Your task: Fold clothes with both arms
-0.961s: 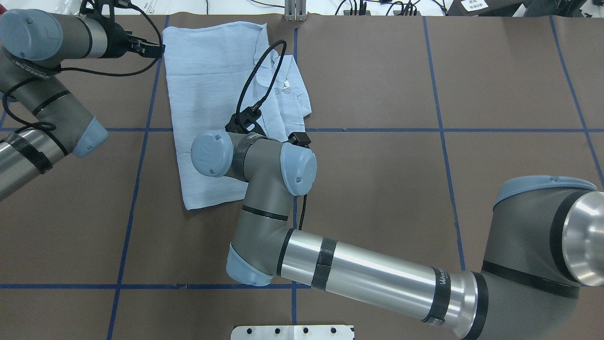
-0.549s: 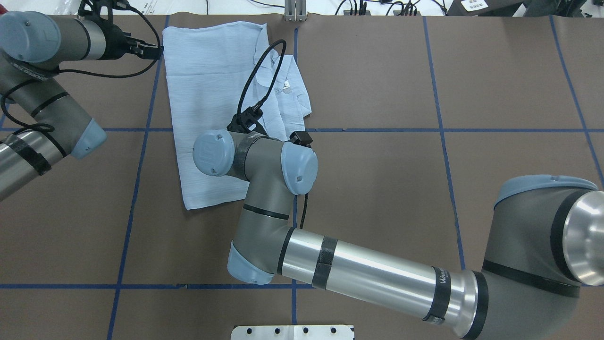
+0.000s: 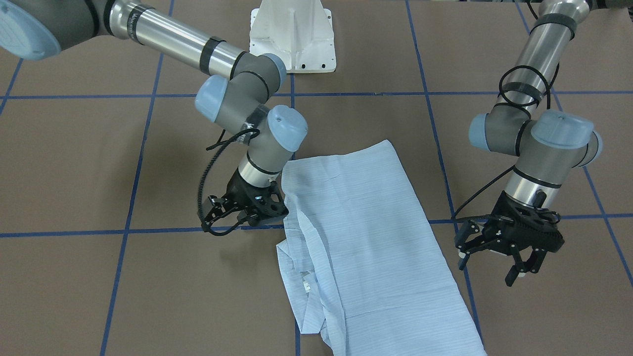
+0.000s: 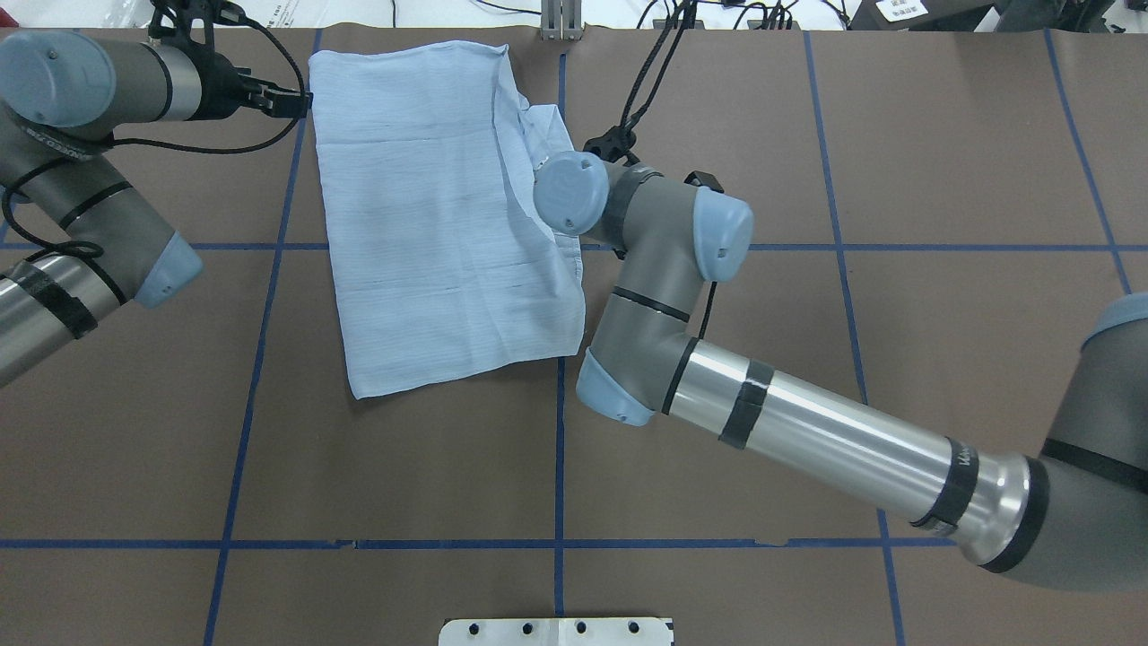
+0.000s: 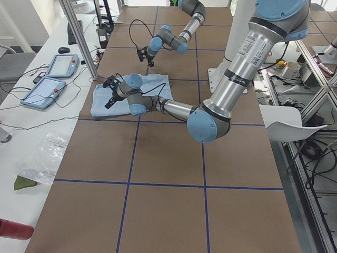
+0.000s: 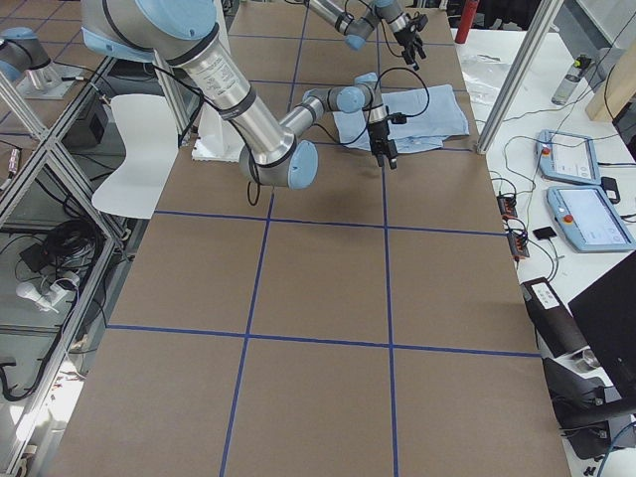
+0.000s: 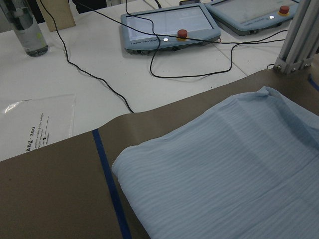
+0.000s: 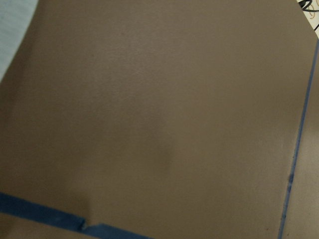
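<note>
The light-blue shirt (image 4: pixel 430 215) lies folded into a long rectangle on the brown table, with its collar part bunched along one long side (image 3: pixel 301 267). My right gripper (image 3: pixel 217 216) hangs just off that side, beside the shirt and low over bare table; its jaws look open and empty. Its wrist view shows only brown table and a sliver of shirt (image 8: pixel 10 30). My left gripper (image 3: pixel 487 269) is open and empty, beside the shirt's opposite long edge near a far corner. The left wrist view shows that shirt corner (image 7: pixel 234 174).
The white pedestal base (image 3: pixel 292 34) stands at the robot's side. Past the table's far edge, a white bench holds two teach pendants (image 7: pixel 169 25), cables and a bottle (image 7: pixel 27 27). An aluminium post (image 7: pixel 299 40) stands at that edge. Blue tape lines (image 4: pixel 260 359) grid the table.
My right arm has swung from over the shirt's middle to its right side, off the cloth. The shirt's right half now shows a raised, rumpled fold along it. The left arm has barely moved.
</note>
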